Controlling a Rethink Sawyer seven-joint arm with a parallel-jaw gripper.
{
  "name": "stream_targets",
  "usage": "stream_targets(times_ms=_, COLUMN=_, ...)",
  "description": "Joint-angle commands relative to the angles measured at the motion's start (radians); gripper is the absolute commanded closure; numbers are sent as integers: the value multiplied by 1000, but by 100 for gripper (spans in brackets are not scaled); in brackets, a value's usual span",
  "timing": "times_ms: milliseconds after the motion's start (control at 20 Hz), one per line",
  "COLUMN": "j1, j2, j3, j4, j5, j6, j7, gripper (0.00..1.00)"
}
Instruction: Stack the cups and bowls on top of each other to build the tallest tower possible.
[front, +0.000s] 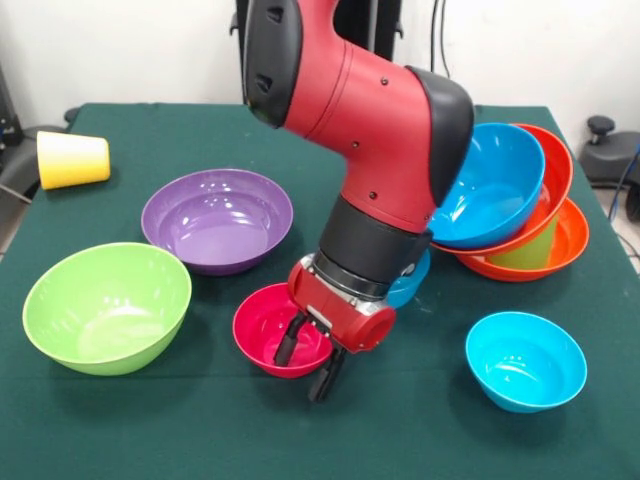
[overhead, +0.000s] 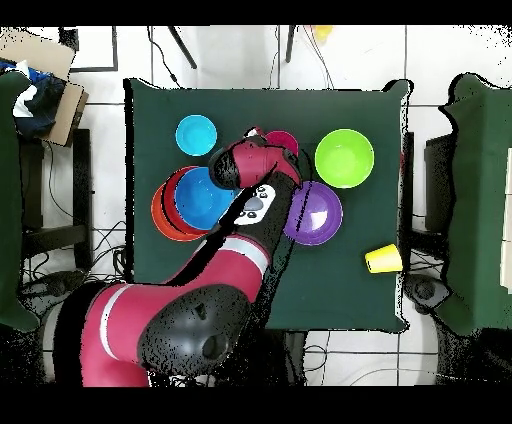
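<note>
Glossy round plastic bowls are numbering eight. Two are large and orange, the upper orange bowl (front: 556, 165) and the lower orange bowl (front: 572, 235). Two are blue, the tilted blue bowl (front: 490, 185) and the half-hidden blue bowl (front: 414, 282). Singles are making up the rest: one purple bowl (front: 217, 218), one lime green bowl (front: 107, 306), one small cyan bowl (front: 525, 360) and one small pink-red bowl (front: 262, 325). Tapered plastic tumblers are numbering two: one yellow cup (front: 72, 160) and one light green cup (front: 527, 250).
</note>
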Motion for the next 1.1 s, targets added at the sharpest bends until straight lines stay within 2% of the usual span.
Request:
stream_targets(times_ms=50, j1=37, j2=43, j3=29, j4=-7, j5=14, j6=-26, j7=91, gripper=0)
stream_targets(times_ms=850, j1=28, j2=-32, j3=52, j4=60, j5=-10, j6=-6, j7=45, gripper=0)
stream_targets(times_ms=1100, j1=25, j2=-34, j3=55, j4=54, j5=-12, j6=5, j7=36, gripper=0)
